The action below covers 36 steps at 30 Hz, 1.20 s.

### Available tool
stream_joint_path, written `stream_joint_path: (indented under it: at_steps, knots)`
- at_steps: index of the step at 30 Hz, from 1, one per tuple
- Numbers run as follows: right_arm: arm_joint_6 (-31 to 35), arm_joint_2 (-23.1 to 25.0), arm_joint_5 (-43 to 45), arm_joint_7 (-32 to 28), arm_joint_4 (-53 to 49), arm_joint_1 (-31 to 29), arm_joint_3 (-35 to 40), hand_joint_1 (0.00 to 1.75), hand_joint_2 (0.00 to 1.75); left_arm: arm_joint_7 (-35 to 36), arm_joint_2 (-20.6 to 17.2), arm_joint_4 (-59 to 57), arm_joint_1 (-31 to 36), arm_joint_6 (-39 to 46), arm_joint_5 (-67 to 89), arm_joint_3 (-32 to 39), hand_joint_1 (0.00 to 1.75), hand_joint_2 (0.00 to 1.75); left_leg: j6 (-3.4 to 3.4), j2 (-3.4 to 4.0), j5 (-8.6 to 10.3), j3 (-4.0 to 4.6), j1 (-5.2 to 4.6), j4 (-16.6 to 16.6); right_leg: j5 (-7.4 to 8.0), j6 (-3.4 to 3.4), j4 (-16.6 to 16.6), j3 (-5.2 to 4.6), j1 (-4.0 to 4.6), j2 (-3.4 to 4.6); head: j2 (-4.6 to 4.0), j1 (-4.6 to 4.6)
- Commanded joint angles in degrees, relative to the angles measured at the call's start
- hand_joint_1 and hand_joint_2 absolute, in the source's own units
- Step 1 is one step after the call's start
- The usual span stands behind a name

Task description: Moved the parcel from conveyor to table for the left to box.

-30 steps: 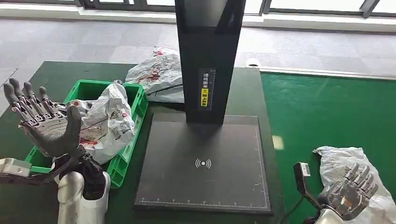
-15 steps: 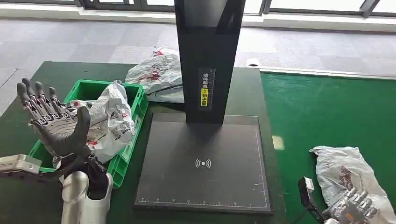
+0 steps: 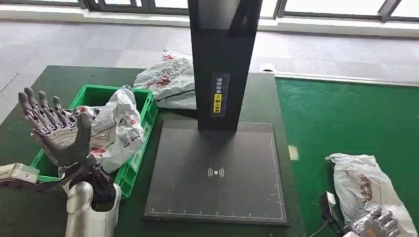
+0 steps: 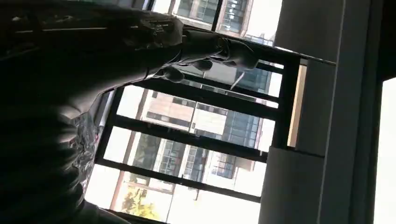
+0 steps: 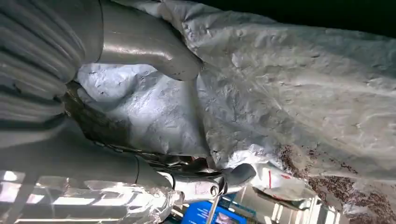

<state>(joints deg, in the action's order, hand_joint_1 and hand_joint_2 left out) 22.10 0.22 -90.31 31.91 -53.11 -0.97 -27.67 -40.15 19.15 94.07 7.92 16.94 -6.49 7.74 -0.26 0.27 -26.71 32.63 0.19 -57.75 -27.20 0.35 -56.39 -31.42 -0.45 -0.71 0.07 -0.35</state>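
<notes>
A crumpled grey parcel [image 3: 363, 185] with red print lies on the green conveyor [image 3: 346, 113] at the right. My right hand [image 3: 378, 224] is at the parcel's near end, low in the head view. In the right wrist view the thumb [image 5: 149, 46] lies on the parcel [image 5: 289, 93] and the fingers [image 5: 210, 182] reach along its other side, still spread. My left hand [image 3: 57, 131] is raised over the near left corner of the green box [image 3: 148, 106], palm up, fingers apart, holding nothing. Its fingers [image 4: 205, 44] stand against bright windows in the left wrist view.
A grey parcel [image 3: 116, 126] fills the green box on the dark table. Another parcel [image 3: 168, 79] lies behind the box. A black scanner post [image 3: 225, 64] rises from a flat black base plate [image 3: 217, 197] in the middle, between box and conveyor.
My right hand has slid from the middle of the conveyor parcel back to its near end and sunk lower in the picture. The left hand shifted a little right, still spread.
</notes>
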Motion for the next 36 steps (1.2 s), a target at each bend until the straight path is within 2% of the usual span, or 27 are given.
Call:
stream_joint_path:
  at_steps: [1, 14, 17, 18, 19, 20, 25, 30, 31, 34, 36]
  knots:
    - [-0.5, 0.8, 0.3, 0.2, 8.0, -0.8, -2.1, 1.75, 1.75, 0.2, 0.9, -1.8, -1.0, 0.5, 0.3, 2.0, 0.0, 1.75, 0.04, -0.07, 0.03, -0.19, 0.06, 0.1, 0.06, 0.03, 0.3, 0.28, 0.04, -0.01, 0.0, 0.0]
    - [-1.3, 1.6, 0.3, 0.6, 3.4, 0.5, -0.5, 1.75, 1.75, 0.2, 0.9, -2.1, -1.0, 0.9, 0.9, 1.7, 0.0, 1.75, 0.36, -0.1, -0.04, -0.34, 0.03, 0.1, 0.23, 0.33, 0.7, 0.72, 0.0, 0.0, 0.0, 0.0]
    - [9.6, 1.9, 0.3, -0.8, -2.7, 0.9, 2.1, 1.75, 1.75, 0.2, 0.9, -0.6, -2.0, 1.1, 0.8, 2.0, 0.0, 1.75, 0.38, -0.08, -0.06, -0.37, 0.0, 0.2, 0.24, 0.34, 0.7, 0.74, -0.02, 0.03, 0.0, 0.0]
    - [16.5, 4.3, 0.3, -7.2, -7.2, 0.5, 1.2, 1.75, 1.75, 0.2, 0.9, 0.5, -2.7, 1.2, 0.7, 2.1, 0.0, 1.75, 0.39, -0.04, -0.07, -0.38, -0.03, 0.2, 0.24, 0.33, 0.7, 0.71, -0.05, 0.08, 0.0, 0.02]
    - [17.9, 4.5, 0.3, -10.9, -12.8, 1.0, 3.6, 1.75, 1.75, 0.2, 0.9, 1.1, -3.2, 1.0, 0.6, 2.2, 0.0, 1.75, 0.41, 0.06, -0.12, -0.33, -0.01, 0.1, 0.24, 0.33, 0.6, 0.65, -0.03, 0.16, 0.0, 0.02]
    - [17.9, 7.5, 0.3, -15.6, -18.5, 0.6, 4.4, 1.75, 1.75, 0.2, 0.9, 1.4, -3.5, 0.8, 0.7, 2.2, 0.0, 1.75, 0.38, 0.14, -0.11, -0.35, -0.05, 0.2, 0.25, 0.31, 0.6, 0.64, -0.07, 0.27, 0.0, 0.02]
    - [17.9, 7.6, 0.3, -15.2, -18.5, 0.1, 5.1, 1.75, 1.75, 0.2, 0.9, 1.5, -3.6, 0.8, 0.7, 2.2, 0.0, 1.75, 0.29, 0.46, -0.19, -0.27, -0.09, 0.1, 0.28, 0.29, 0.4, 0.43, -0.09, 0.55, 0.0, 0.0]
    - [17.9, 7.8, 0.3, -15.4, -18.7, 0.5, 4.9, 1.75, 1.75, 0.2, 0.9, 1.3, -3.4, 0.9, 0.8, 2.1, 0.0, 1.75, 0.32, -0.04, -0.14, -0.21, -0.03, 0.1, 0.14, 0.32, 0.4, 0.49, -0.04, 0.06, 0.0, 0.0]
    - [17.9, 11.5, 3.1, -26.3, -24.0, -0.2, 2.8, 1.75, 1.75, 0.2, 0.9, 1.3, -3.4, 1.0, 0.9, 2.0, 0.0, 1.75, 0.31, 0.05, -0.15, -0.26, -0.05, 0.1, 0.14, 0.32, 0.4, 0.49, -0.05, 0.17, 0.0, 0.0]
    - [17.9, 19.4, 11.2, -44.1, -32.7, -1.8, 1.2, 1.75, 1.75, 0.2, 0.9, 0.4, -3.1, 0.9, 1.3, 1.2, 0.0, 1.75, 0.28, 0.23, -0.17, -0.12, -0.09, 0.0, 0.13, 0.28, 0.2, 0.27, -0.09, 0.35, 0.0, 0.0]
    - [17.9, 19.8, 16.9, -49.4, -36.6, -1.3, 4.9, 1.75, 1.75, 0.2, 0.9, -0.3, -2.7, 1.1, 1.8, 0.5, 0.0, 1.75, 0.27, 0.23, -0.16, -0.09, -0.09, 0.1, 0.13, 0.27, 0.2, 0.22, -0.09, 0.34, 0.0, 0.0]
